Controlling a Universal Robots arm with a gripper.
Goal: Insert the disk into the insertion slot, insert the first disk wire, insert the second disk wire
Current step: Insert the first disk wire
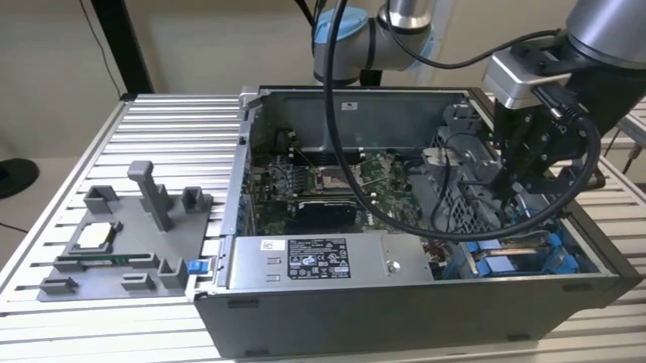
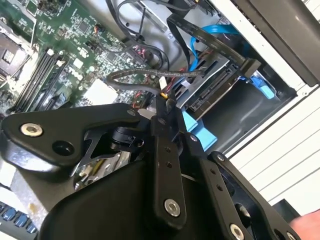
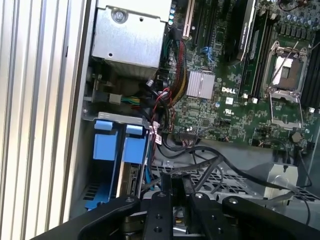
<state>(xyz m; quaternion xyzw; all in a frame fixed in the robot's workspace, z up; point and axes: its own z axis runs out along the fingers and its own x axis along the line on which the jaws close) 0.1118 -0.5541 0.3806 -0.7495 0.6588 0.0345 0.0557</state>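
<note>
Disk [image 2: 215, 87] sits in slot [image 1: 504, 265]. Gripper [image 2: 161, 106], clamped on a wire [image 2: 135, 75], hangs just beside the disk. Risk: the wire end, if tilted, may jam against the disk; nearby cables [image 2: 197, 50] may snag.

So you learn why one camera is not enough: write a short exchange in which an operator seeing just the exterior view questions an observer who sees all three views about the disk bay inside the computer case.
Operator: I see the blue rails of the insertion slot, but cables cross it. What is inside?
Observer: In the second wrist view the disk lies in it, grey, its black connector edge exposed.
Operator: What is nearest that edge?
Observer: The claw, close by; a black braided wire crosses just beyond its tip. Whether the claw grips it I cannot tell.
</note>
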